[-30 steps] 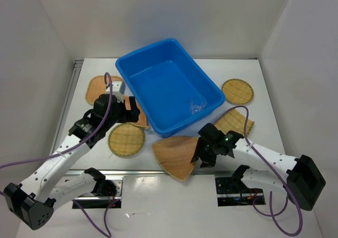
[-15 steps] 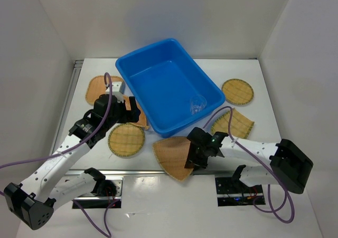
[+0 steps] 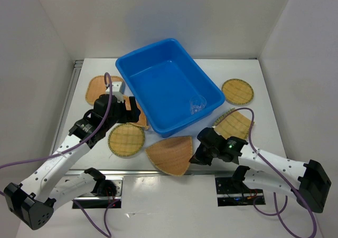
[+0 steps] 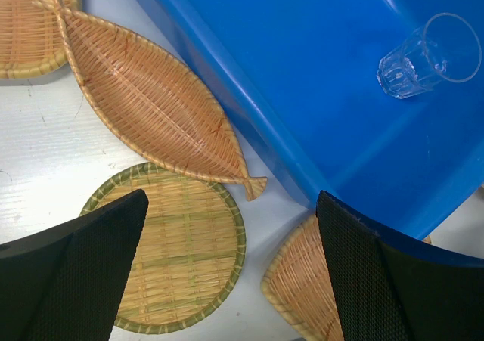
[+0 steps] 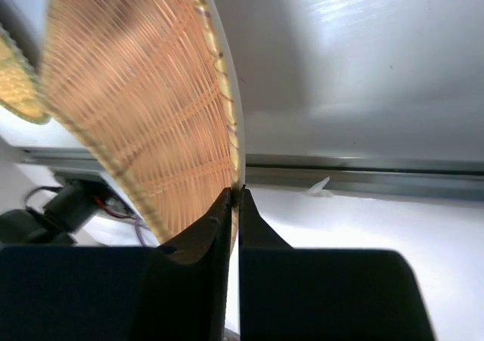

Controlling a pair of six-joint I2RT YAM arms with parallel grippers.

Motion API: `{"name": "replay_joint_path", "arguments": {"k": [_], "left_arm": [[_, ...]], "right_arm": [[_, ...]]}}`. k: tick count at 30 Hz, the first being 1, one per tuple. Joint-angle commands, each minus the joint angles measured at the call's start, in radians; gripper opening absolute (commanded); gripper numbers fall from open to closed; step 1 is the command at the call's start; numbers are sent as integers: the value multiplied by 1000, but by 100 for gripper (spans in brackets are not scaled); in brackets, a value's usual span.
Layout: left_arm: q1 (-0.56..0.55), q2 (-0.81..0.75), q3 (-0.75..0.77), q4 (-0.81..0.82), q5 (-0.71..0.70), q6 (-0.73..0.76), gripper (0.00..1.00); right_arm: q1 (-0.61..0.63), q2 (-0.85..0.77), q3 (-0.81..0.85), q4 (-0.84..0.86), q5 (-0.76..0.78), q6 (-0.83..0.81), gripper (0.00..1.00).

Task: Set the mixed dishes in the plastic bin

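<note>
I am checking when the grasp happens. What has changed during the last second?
The right gripper shut on the edge of the fan-shaped tray, which swung a little to the left. The left gripper stayed open and unmoved; the clear cup stayed in the blue bin.

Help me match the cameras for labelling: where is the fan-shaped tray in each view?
Top: fan-shaped tray near centre, just in front of the blue bin.
Left wrist: tray at bottom edge, right of centre, partly hidden by the bin's corner.
Right wrist: fills the upper left, rim pinched in the right gripper.
Shared landmark: the bin, in top and left wrist views.
</note>
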Motion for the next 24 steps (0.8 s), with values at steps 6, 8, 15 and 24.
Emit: {"name": "replay_joint_path", "arguments": {"k": [6,8,15,24], "left_arm": [[-5,-10,-5,44,8,12,99],[-5,-19,-5,44,8,12,99],[-5,-28,-25,44,-1,12,99],[-5,-47,-43,35,-10,12,99]], "right_arm": [[11,-119,-23,-98,43,85,4],[11,-119,-23,-98,29,85,14],[11,-50,-4,-124,15,46,18],[11,77,62,-137,-11,-26,35]]}}
